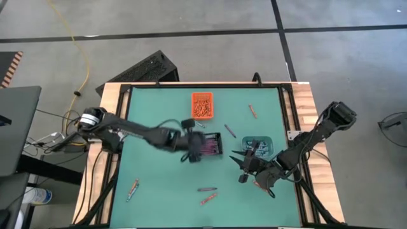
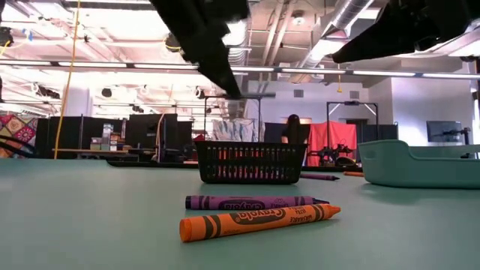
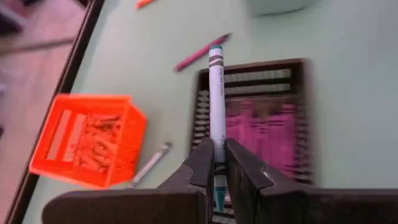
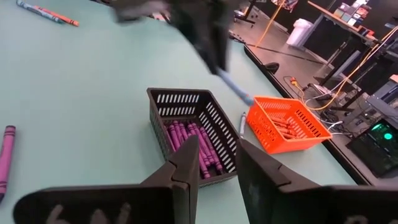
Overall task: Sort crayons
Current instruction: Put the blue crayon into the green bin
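Risk, wrong bin: the left gripper [image 3: 217,163] is clamped on a blue-teal crayon [image 3: 216,106] and hangs over the black mesh bin [image 3: 298,81], which holds purple crayons [image 3: 264,134]. A release here would likely put it among the wrong colour.
Risk, slip: the crayon is pinched near one end, most of its length sticking out past the fingertips. A quick swing could tilt it or work it loose.
Risk, collision: the teal bin [image 1: 266,140] lies beside the right gripper [image 1: 248,166], so a carry toward it may bring the two arms close.
Held crayon vs gripper: between the left gripper's fingers, pointing away from the wrist, above the mesh bin's edge and clear of the tabletop [image 1: 159,191].
Right gripper: fingers apart, holding nothing, hovering by the teal bin.
Loose crayons: a purple crayon [image 2: 251,202] and an orange crayon [image 2: 259,220] lie side by side on the tabletop, well apart from both grippers; a few more are scattered near the edges.
Orange bin [image 1: 202,105]: already holds orange-red crayons.
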{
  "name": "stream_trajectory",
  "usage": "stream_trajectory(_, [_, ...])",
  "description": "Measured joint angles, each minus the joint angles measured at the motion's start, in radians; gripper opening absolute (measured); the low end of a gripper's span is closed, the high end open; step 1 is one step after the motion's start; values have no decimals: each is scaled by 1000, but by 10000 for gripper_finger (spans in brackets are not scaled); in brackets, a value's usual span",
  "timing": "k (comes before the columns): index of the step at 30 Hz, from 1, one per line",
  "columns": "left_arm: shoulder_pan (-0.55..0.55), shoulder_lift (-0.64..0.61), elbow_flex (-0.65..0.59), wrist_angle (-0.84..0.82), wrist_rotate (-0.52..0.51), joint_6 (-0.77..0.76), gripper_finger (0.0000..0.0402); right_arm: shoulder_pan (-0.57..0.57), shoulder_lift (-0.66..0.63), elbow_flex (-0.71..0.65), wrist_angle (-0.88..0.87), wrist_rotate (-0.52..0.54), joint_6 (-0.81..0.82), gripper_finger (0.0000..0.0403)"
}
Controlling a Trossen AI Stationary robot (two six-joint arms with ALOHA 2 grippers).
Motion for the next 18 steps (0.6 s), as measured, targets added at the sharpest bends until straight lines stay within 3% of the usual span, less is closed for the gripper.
stream_trajectory(6, [155,0,0,67,271,-14,16,0,0,0,6,10,-39,105])
stream_trajectory(9, [199,0,0,129,370,-28,16,28,-1,34,20,86,-102,105])
stream_trajectory(13, [218,6,0,252,439,-31,16,111,-4,85,29,139,-172,105])
stream_trajectory(18, [188,100,1,514,558,-48,16,189,-4,101,72,209,-236,105])
